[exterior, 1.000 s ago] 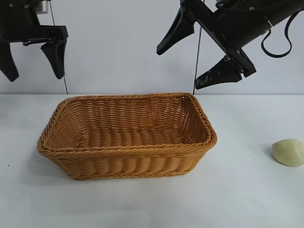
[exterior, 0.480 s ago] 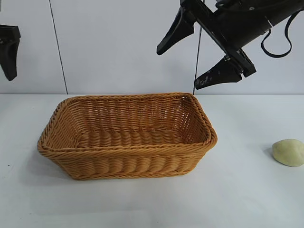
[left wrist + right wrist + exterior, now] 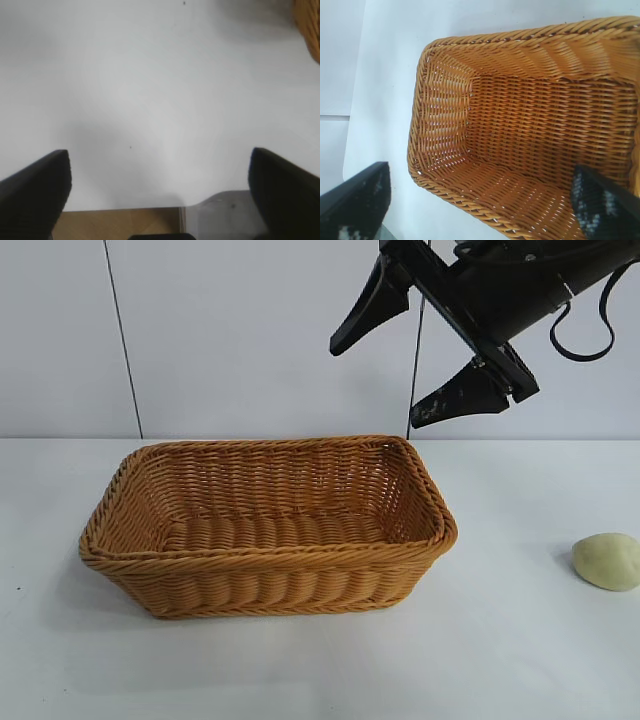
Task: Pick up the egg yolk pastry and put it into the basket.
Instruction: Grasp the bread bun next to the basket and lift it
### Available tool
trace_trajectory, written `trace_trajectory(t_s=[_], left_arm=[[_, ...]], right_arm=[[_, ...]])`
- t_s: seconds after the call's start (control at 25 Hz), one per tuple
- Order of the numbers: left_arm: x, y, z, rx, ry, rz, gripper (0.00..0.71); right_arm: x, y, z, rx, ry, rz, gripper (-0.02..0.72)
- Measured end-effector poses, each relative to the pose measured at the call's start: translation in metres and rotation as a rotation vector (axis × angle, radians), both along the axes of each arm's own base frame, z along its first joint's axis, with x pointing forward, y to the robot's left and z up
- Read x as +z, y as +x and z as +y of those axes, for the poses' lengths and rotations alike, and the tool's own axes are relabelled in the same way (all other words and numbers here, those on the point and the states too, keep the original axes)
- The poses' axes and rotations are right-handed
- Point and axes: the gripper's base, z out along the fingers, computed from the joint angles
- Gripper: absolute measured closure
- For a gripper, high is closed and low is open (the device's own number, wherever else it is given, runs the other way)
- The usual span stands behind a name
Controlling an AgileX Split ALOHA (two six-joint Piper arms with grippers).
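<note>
Above the basket (image 3: pixel 268 525), right hand (image 3: pixel 425 365) hangs spread wide, grasping nothing.

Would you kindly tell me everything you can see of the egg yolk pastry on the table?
The egg yolk pastry is a small, smooth, rounded lump, pale yellowish-green cream and matte, looking whole and unmarked. It rests on the white table near the exterior view's right edge, well apart from the wicker basket and outside it. Nothing but the table touches it; the open right gripper hangs high above the basket's corner.

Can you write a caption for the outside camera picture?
Open right gripper hangs above the basket; egg yolk pastry sits apart on the table.
</note>
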Motion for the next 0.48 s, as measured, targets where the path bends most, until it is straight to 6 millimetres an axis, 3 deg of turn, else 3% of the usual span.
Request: trace_trajectory(t_s=[0.2, 0.48], left_arm=[[-0.016, -0.042, 0.001, 0.002, -0.002, -0.144, 0.018], [-0.01, -0.077, -0.002, 0.002, -0.046, -0.318, 0.018]], right_arm=[[0.0, 0.0, 0.0, 0.0, 0.0, 0.0, 0.008], [0.0, 0.0, 0.0, 0.0, 0.0, 0.0, 0.008]])
